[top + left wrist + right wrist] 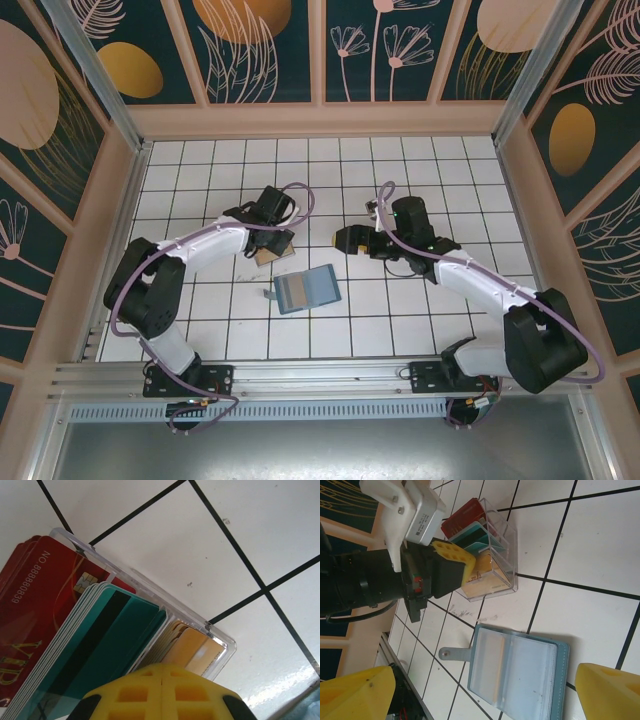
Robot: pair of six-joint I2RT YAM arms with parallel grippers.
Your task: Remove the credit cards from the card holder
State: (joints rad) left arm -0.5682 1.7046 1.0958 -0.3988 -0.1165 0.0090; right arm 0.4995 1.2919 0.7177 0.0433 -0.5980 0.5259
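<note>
Three stacks of cards [110,645] in a clear box [226,647], wallet [520,670] open nearby

Red, teal and tan stacks stand on edge in the box. The left gripper [161,690] sits over the tan stack [192,650] with its fingers pressed together; I cannot tell whether they pinch a card. The wallet lies unfolded on the tiles [200,170]. The right gripper [345,240] hangs off to its back right, its fingers [607,690] spread wide.

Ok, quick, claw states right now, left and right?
Left claw: closed over the tan cards; whether it grips one cannot be told.
Right claw: open, empty.
</note>
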